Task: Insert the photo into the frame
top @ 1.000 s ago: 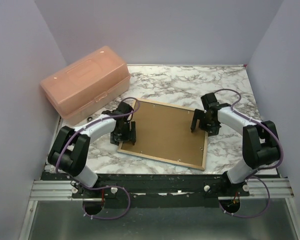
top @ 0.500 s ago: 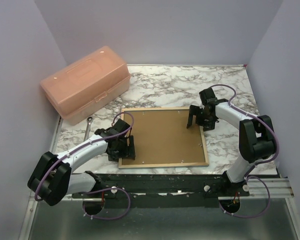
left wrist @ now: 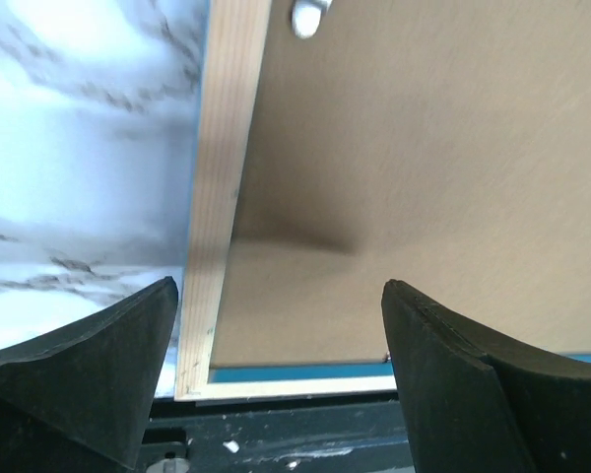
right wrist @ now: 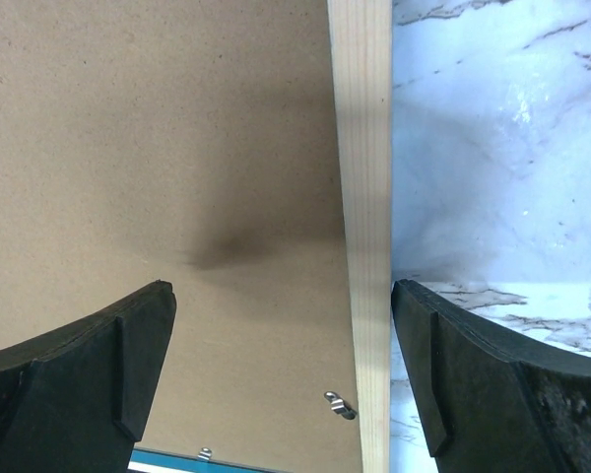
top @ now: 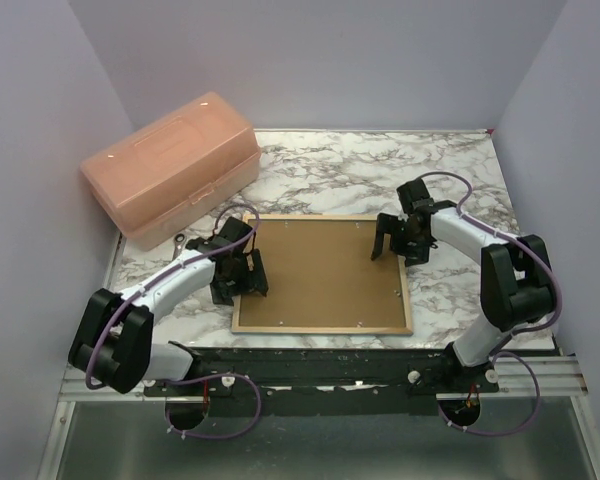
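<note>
The frame lies flat on the tabletop, pale reverse up and blue face down. Its long axis runs left to right, square to the near edge, and the brown backing board fills it. The left gripper is directly above the left short rail and the right gripper above the right short rail near the far corner, both spread and holding nothing. The photo is not visible in any view, so its position cannot be confirmed.
</note>
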Controlling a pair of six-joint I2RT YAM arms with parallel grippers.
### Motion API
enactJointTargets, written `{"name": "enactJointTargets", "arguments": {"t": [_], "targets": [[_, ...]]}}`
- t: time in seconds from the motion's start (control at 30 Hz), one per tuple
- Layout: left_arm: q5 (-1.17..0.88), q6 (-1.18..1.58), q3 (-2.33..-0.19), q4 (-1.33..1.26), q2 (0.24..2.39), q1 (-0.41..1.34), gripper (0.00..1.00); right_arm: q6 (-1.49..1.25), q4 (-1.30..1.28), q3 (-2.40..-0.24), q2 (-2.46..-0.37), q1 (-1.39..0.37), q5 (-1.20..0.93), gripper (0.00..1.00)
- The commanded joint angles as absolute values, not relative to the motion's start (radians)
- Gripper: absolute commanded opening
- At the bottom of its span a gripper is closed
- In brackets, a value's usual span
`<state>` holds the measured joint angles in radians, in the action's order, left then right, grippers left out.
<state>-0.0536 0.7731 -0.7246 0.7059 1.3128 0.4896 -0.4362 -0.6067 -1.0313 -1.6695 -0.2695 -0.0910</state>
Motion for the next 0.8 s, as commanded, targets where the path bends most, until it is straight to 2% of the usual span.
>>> {"name": "enactJointTargets", "arguments": {"t": [0.0,0.23,0.63,0.77], "targets": [[-0.026,0.703,-0.808,0.656,1.363,0.408,0.86,-0.453,-0.639,-1.010,-1.648,-0.282,-0.110,1.00],[0.037,0.649,-0.936,0.664,1.518,0.359,0.85,-0.445,-0.635,-1.030,-1.677,-0.282,-0.117,1.00],[0.076,0.636,-1.059,0.664,1.660,0.353,0.69,-0.432,-0.620,-1.029,-1.702,-0.282,-0.123,1.00],[0.004,0.633,-1.048,0.638,1.650,0.356,0.66,-0.437,-0.629,-1.038,-1.695,-0.282,-0.108,1.00]]}}
